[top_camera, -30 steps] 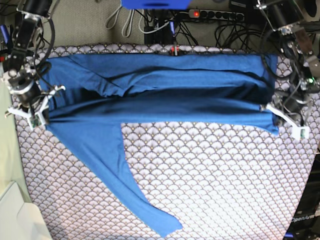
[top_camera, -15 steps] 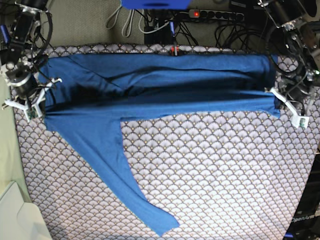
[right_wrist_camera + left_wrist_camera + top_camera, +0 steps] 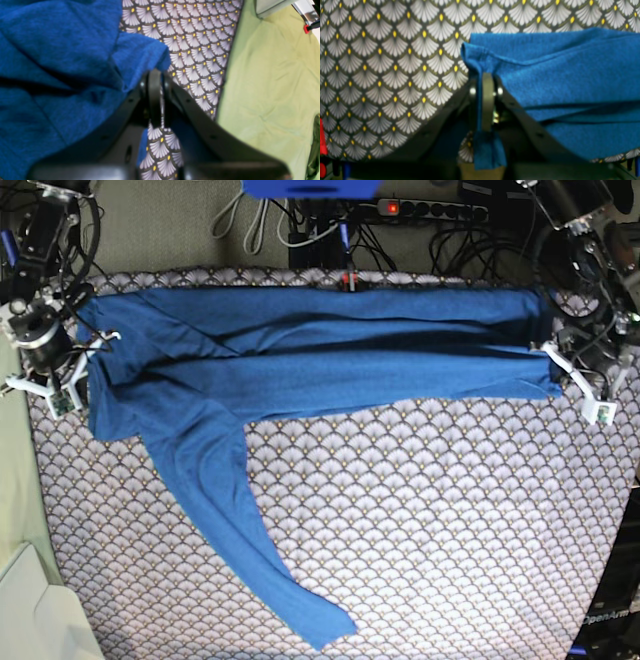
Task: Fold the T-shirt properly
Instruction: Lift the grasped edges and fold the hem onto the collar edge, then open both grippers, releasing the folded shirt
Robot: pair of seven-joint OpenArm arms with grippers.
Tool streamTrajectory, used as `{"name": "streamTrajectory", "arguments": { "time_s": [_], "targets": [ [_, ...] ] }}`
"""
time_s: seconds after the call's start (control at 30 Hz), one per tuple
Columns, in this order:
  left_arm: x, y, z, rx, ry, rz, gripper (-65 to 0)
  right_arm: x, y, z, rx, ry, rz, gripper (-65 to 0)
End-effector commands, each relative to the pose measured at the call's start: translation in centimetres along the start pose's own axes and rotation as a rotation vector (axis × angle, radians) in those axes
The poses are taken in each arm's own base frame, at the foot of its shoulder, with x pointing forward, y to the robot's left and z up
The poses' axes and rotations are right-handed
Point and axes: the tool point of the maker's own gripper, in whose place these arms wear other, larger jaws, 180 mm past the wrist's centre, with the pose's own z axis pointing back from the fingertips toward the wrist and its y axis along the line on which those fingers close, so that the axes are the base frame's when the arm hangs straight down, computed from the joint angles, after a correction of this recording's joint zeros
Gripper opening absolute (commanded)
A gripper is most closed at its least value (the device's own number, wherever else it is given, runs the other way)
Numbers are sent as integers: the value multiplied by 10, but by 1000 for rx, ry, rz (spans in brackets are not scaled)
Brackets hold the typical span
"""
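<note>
You have the T-shirt (image 3: 300,365) laid out as a long blue band across the far side of the counter (image 3: 430,530), running from nine o'clock to three o'clock in the base view. One sleeve trails loose toward six o'clock, ending near the front edge.

Your left gripper (image 3: 485,82) sits at the three o'clock end of the band. Its fingers are clamped together on the T-shirt's hem edge, and a tab of blue fabric pokes out below them in the left wrist view. Your right gripper (image 3: 155,80) is at the nine o'clock end, fingers pressed together. From the right wrist view a corner of cloth bunches right at the tips, but it lies slack behind the fingers, not pinched between them.

Only your left gripper holds an end, and the folded body lies slack between the arms, though the long edges lie straight and the layers stack with only shallow creases. The patterned cloth on the counter shows bare below the band, room to work.

The body looks folded lengthwise already. That stray sleeve at seven o'clock is the obvious piece left to tuck in. A green sheet (image 3: 270,82) lies just beyond the counter edge beside your right gripper.
</note>
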Motion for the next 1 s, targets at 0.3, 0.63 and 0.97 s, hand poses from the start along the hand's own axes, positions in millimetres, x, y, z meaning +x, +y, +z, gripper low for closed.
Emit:
{"name": "streamTrajectory", "arguments": {
  "time_s": [0.3, 0.63, 0.97],
  "targets": [
    [5, 2, 3, 6, -19, -10, -641, 4, 1, 4, -8, -22, -9, -650],
    [-10, -18, -15, -59, 50, -31, -502, 4, 0, 4, -10, -20, -6, -650],
    [-11, -14, -13, -51, 51, -40, -159, 10, -4, 3, -21, -34, -2, -650]
  ]
}}
